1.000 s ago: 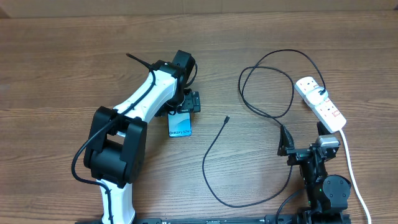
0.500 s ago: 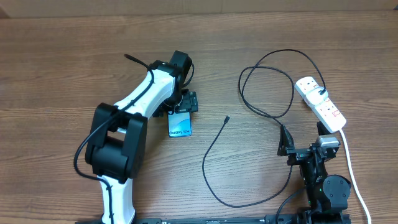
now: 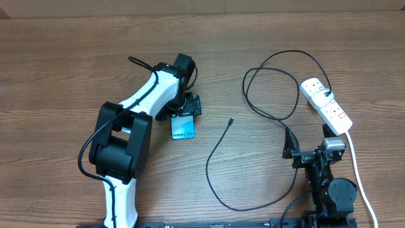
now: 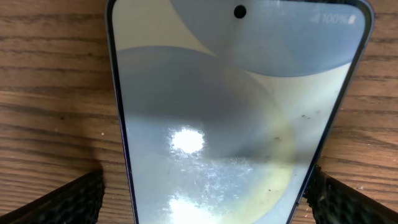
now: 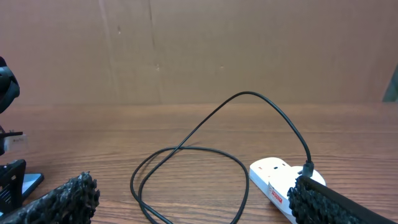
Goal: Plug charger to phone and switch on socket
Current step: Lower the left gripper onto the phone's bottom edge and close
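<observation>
The phone [image 3: 183,127] lies flat on the wooden table, screen up; it fills the left wrist view [image 4: 236,93]. My left gripper [image 3: 185,109] [image 4: 202,180] is open and low over the phone's far end, one finger on each side of it. The charger's black cable [image 3: 272,82] loops on the table, and its connector tip [image 3: 231,120] lies free right of the phone. Its plug sits in the white socket strip [image 3: 326,104] at the right. My right gripper [image 3: 309,147] [image 5: 193,196] is open and empty, near the strip [image 5: 273,180] and the cable loop [image 5: 186,149].
The strip's thick white cord [image 3: 357,171] runs down the right side of the table past the right arm's base. The cable's long lower loop [image 3: 240,206] lies between the two arms. A brown cardboard wall [image 5: 199,50] stands behind the table.
The left arm's elbow has shifted a little. The left gripper stays over the phone. The right arm, cable and strip have not moved.
</observation>
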